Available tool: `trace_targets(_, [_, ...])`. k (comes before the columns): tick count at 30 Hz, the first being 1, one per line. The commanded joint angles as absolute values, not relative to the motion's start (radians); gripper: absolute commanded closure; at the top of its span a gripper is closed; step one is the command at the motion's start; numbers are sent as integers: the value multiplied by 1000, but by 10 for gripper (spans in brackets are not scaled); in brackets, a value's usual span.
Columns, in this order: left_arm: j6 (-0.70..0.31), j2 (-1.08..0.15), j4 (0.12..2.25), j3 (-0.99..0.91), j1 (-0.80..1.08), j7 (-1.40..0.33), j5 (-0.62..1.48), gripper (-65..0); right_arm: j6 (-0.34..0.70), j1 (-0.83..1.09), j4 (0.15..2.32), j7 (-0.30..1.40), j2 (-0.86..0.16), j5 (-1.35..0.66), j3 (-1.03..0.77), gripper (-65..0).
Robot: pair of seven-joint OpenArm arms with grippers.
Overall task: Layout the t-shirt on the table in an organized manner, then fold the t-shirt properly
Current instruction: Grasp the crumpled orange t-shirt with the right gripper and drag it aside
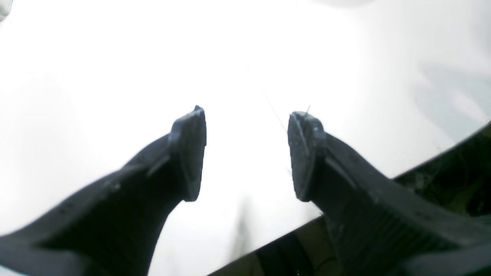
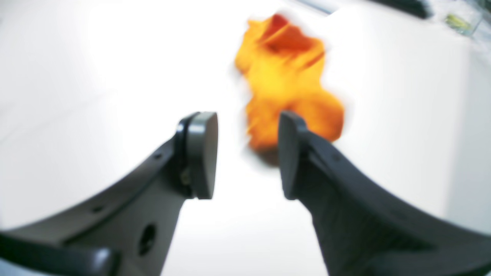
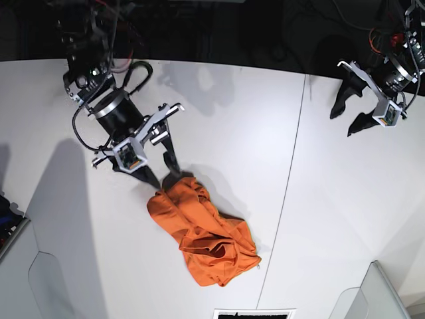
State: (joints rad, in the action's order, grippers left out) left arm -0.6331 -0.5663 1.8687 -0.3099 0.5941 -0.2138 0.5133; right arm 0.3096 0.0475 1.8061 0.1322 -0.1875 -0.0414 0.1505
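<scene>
One t-shirt, orange and crumpled in a heap, lies near the tabletop's front edge, left of the thin seam. The right gripper hangs tilted high above the table, jaws apart and empty. The left gripper hovers near the far right corner, spread and empty; the right wrist view is blurred.

We have two arms of black cylinders and white brackets, with black cables looping at the joints. Each ends in a gripper with dark, curved fingers: the left gripper has ribbed fingers; the right gripper has flat grey pads and round holes.
</scene>
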Motion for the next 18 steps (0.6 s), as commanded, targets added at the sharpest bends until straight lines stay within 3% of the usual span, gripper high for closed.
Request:
trace_targets(1, [-632, -587, 1881, -301, 582, -193, 515, -366, 289, -15, 1785, 110, -165, -36, 146, -254])
trace_targets(9, [-587, -601, 1802, -218, 511, -191, 467, -366, 273, -392, 1338, 110, 0, 22, 146, -254])
trace_targets(18, [-587, -601, 1748, -216, 466, -192, 468, -366, 185, -677, 863, 41, 68, 94, 146, -255])
